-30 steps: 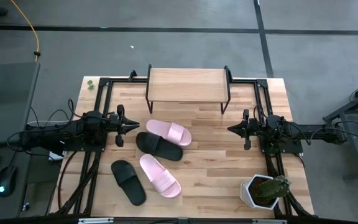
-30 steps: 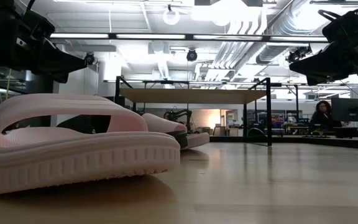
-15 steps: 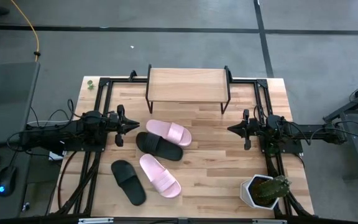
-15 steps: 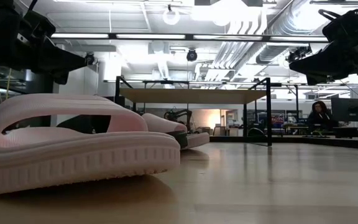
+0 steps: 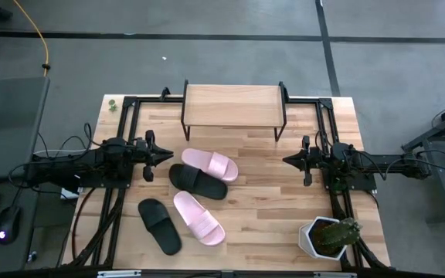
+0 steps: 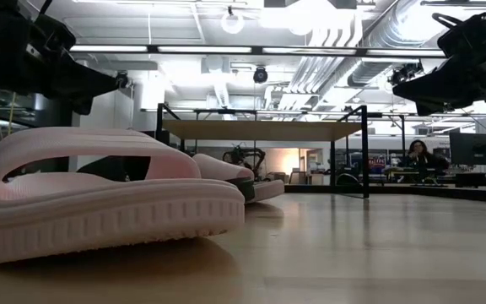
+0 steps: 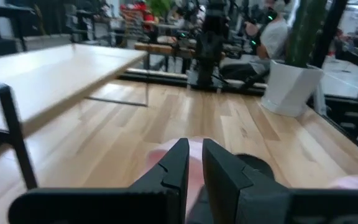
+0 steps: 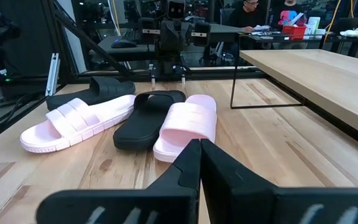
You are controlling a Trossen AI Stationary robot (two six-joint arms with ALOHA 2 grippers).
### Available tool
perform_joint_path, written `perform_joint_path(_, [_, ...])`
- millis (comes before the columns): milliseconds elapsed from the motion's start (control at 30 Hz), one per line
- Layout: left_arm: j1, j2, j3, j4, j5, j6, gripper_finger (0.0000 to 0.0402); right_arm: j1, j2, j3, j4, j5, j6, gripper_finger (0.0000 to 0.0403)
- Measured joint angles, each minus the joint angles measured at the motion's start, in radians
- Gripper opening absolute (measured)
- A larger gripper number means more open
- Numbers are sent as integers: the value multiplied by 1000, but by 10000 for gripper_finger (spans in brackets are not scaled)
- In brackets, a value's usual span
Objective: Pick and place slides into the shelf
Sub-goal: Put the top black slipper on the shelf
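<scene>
**Q:** Where did the slides lie, measured from the shelf (image 5: 234, 103)?

**A:** All four sat in front of it on the table (image 5: 284, 208). The pink slide (image 5: 208, 164) lay nearest the shelf, its long axis slanting across the table, and a black slide (image 5: 197, 181) touched it, slanting the same way. Farther out lay a second pink slide (image 5: 198, 218) and a second black slide (image 5: 160, 225), side by side.

**Q:** And your grippers?

**A:** My left gripper (image 5: 165, 157) hovered just beside the near pair, fingers almost pressed together, holding nothing. My right gripper (image 5: 287, 161) waited well apart, fingers pressed together.

**Q:** What did only one view show?

**A:** Only the high view showed the potted cactus (image 5: 331, 236) whole.
</scene>
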Motion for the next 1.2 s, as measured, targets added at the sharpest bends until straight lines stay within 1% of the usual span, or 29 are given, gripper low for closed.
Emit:
perform_joint_path(200, [0,0,0,84,-18,-4,37,0,0,0,67,-35,100,0])
perform_joint_path(300, [0,0,0,117,-18,-7,37,0,0,10,64,-59,142,0])
perform_joint_path(367, [0,0,8,118,-12,-15,37,0,0,31,66,-75,146,0])
perform_joint_path(467, [0,0,53,69,-7,-22,37,0,1,72,68,-76,121,0])
perform_joint_path(567, [0,0,117,-35,-7,-16,37,0,2,125,51,-74,101,0])
perform_joint_path(667, [0,0,190,-112,-7,4,37,0,2,190,-12,-71,86,0])
perform_joint_path(733, [0,0,239,-144,-20,0,37,0,2,233,-50,-60,87,0])
perform_joint_path(867, [0,3,358,-172,-39,15,37,0,3,332,-101,0,85,0])
perform_joint_path(1067, [0,47,555,-246,-37,20,37,0,17,467,-128,-30,41,0])
perform_joint_path(1200, [0,122,696,-324,-38,13,37,0,36,542,-145,-44,32,0])
